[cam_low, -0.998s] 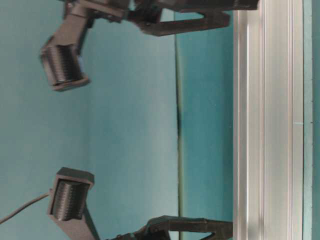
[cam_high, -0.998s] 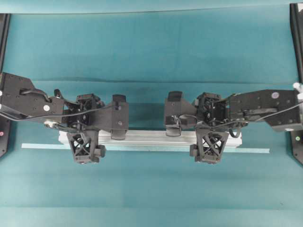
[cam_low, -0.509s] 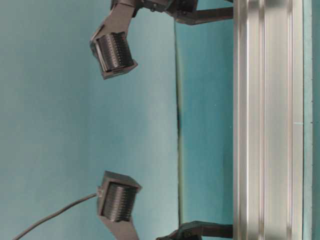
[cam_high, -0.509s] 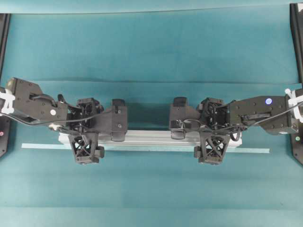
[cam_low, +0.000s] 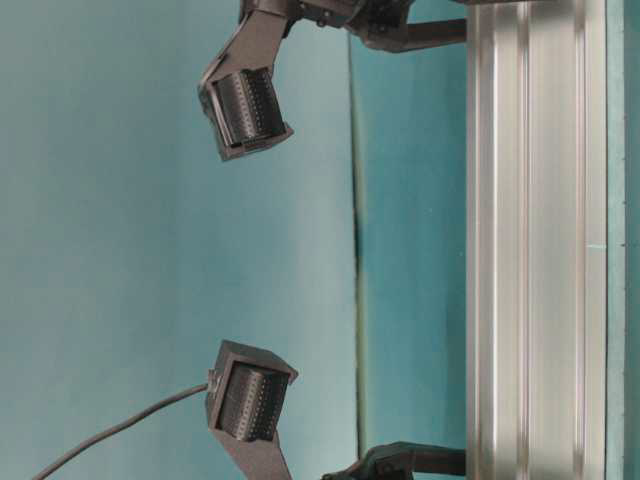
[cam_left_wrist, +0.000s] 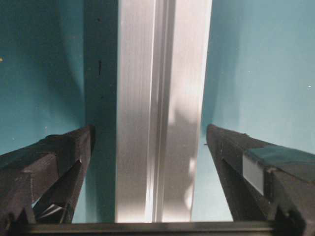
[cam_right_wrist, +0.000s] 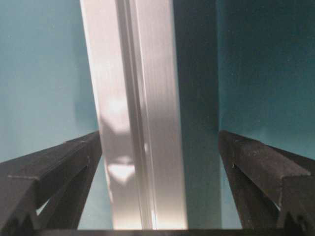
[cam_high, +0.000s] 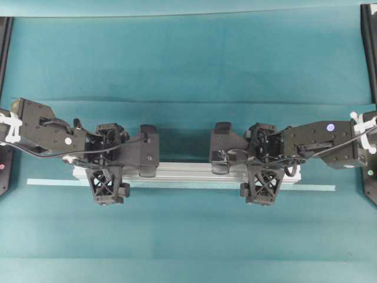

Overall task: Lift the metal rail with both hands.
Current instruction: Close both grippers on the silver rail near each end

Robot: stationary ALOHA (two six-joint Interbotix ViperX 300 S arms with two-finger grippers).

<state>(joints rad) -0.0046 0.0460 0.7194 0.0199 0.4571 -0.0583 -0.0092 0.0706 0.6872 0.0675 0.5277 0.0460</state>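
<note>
The metal rail [cam_high: 188, 171] lies flat across the middle of the teal table, silver-grey with a lengthwise groove. My left gripper [cam_high: 107, 168] straddles it near its left end and my right gripper [cam_high: 263, 169] near its right end. In the left wrist view the rail [cam_left_wrist: 162, 98] runs between the two black fingers [cam_left_wrist: 59, 162], with teal cloth showing on both sides; the left gripper [cam_left_wrist: 150, 130] is open. The right wrist view shows the same: the rail [cam_right_wrist: 138, 108] sits between the spread fingers [cam_right_wrist: 256, 167] without touching them, and the right gripper [cam_right_wrist: 160, 135] is open.
A thin pale blue-green strip [cam_high: 318, 188] lies along the rail's near side and reaches past both ends. Black frame posts [cam_high: 370, 47] stand at the table's left and right edges. The table-level view shows the rail [cam_low: 530, 240] resting on the cloth.
Both arms have come down and drawn in slightly, so the grippers now sit lower round the rail. The rail has not moved. The jaws stay wide.
</note>
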